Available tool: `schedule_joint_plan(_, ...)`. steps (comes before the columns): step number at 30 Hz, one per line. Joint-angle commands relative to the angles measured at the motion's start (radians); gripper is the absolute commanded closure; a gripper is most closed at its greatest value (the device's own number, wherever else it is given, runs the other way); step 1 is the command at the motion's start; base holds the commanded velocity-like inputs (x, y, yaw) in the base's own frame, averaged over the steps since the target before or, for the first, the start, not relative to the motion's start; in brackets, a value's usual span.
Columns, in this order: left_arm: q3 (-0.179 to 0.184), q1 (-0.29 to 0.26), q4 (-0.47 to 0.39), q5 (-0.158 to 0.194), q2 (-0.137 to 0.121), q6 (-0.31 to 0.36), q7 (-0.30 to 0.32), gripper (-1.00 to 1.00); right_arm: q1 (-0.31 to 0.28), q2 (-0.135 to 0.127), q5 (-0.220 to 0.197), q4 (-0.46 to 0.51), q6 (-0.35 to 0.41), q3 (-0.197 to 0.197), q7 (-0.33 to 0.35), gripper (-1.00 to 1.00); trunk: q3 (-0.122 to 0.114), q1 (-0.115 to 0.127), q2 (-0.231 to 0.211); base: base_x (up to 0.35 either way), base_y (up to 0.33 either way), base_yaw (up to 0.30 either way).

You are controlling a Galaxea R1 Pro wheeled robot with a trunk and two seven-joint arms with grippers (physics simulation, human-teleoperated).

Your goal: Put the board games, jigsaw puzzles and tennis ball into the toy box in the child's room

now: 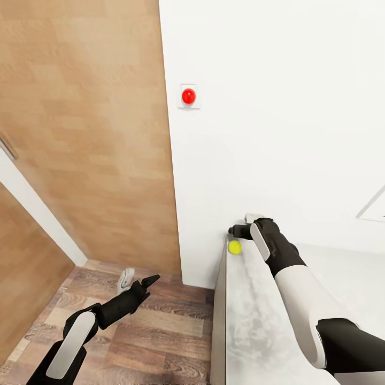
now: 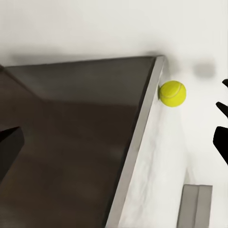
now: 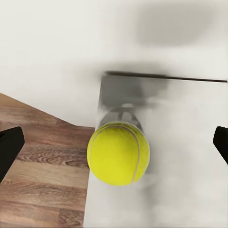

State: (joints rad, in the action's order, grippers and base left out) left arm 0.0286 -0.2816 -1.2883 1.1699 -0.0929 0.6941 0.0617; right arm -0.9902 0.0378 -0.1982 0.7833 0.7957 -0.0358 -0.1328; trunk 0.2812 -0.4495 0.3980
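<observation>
One tennis ball at table corner — right tool fingertips cropped.

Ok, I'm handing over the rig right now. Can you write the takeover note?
Right gripper: open, above the tennis ball, fingers either side in the right wrist view, not gripping.
Left gripper: open, empty, over the wood floor beside the table.
Tennis ball: on the table, at its far corner by the edge and the white wall.
Done: nothing visibly in hand.
Left: close on the ball carefully, since it sits near the edge and could roll off, then carry it to the toy box.
</observation>
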Motion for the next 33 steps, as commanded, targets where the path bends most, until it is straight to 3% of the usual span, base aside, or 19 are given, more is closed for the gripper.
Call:
schedule_joint_plan(1,0.001,-0.001,0.000,-0.001,-0.001,0.002,0.003,-1.00,-0.001,0.000,-0.011,0.001,0.003,-0.003,-0.010,-1.00,0.003,0.000,0.002,0.000,0.000,0.000)
schedule_joint_plan(22,0.001,-0.001,0.000,-0.001,-0.001,0.002,0.003,-1.00,-0.002,0.001,-0.009,0.002,-0.001,-0.003,-0.010,-1.00,0.036,0.000,0.002,0.000,0.000,0.000)
schedule_joint_plan(33,0.001,-0.001,-0.001,-0.001,-0.001,0.002,0.004,-1.00,-0.016,0.001,-0.009,0.005,-0.039,-0.004,-0.009,-1.00,0.044,0.000,0.002,0.000,0.000,0.000)
